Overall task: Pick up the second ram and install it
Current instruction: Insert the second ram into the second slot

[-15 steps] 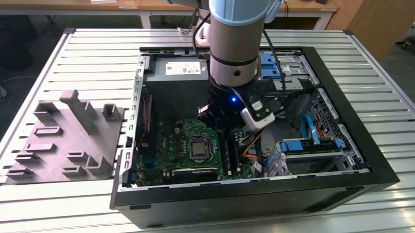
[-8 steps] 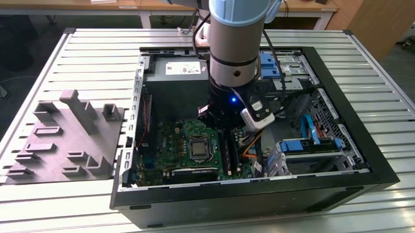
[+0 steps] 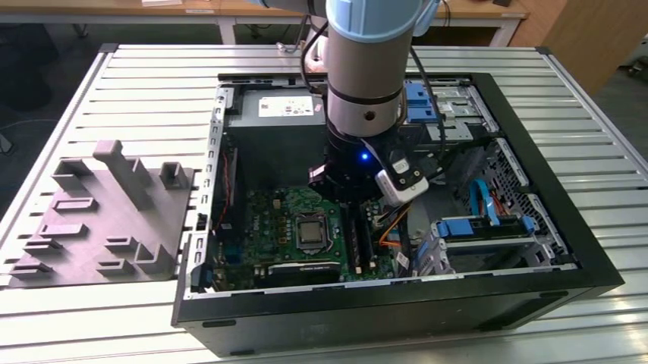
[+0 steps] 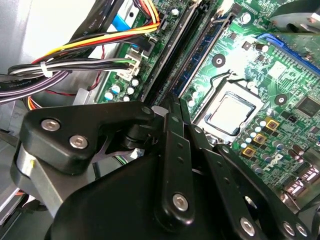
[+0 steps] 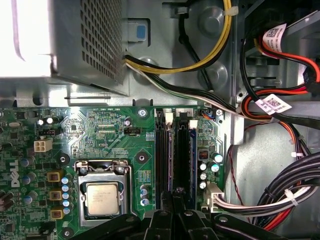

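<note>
Closed claw (image 4: 170, 104) on a vertical arm (image 3: 369, 76), low over the black memory slots (image 5: 172, 150).

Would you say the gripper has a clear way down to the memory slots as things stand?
Probably yes: the gripper hangs directly over the memory slots, and the cable bundle lies off to one side, not across them.

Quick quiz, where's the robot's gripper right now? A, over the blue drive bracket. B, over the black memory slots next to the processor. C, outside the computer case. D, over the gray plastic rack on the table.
B: in the first wrist view the gripper sits right over the black memory slots, beside the processor, inside the computer case.
</note>
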Available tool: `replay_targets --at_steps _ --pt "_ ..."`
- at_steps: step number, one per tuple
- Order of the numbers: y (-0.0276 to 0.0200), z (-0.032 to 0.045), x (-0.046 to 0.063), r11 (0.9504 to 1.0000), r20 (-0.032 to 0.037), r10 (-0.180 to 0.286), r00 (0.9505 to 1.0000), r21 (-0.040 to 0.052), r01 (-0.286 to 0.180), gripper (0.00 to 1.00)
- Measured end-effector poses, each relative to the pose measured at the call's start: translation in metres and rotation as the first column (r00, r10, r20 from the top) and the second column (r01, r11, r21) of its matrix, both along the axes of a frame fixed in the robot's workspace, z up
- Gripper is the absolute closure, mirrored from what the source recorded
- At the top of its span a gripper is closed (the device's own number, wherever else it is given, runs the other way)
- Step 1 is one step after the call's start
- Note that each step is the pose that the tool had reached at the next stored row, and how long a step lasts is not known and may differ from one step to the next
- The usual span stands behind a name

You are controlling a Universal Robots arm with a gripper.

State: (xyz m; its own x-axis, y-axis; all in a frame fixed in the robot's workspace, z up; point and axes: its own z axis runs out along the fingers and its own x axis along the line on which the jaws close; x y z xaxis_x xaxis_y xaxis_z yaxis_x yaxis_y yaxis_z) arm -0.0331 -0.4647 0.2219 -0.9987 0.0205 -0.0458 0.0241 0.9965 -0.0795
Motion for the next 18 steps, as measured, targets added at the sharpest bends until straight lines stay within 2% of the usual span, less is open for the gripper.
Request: replay_targets --at_steps 14,18 --pt "0.0 -0.0004 0.0 1.0 0.0001 0.0 1.0 0.0004 0.0 0.89" --pt "0.0001 -0.0005 -0.0001 0.9999 0.0002 0.013 0.9999 0.0005 -0.013 0.89"
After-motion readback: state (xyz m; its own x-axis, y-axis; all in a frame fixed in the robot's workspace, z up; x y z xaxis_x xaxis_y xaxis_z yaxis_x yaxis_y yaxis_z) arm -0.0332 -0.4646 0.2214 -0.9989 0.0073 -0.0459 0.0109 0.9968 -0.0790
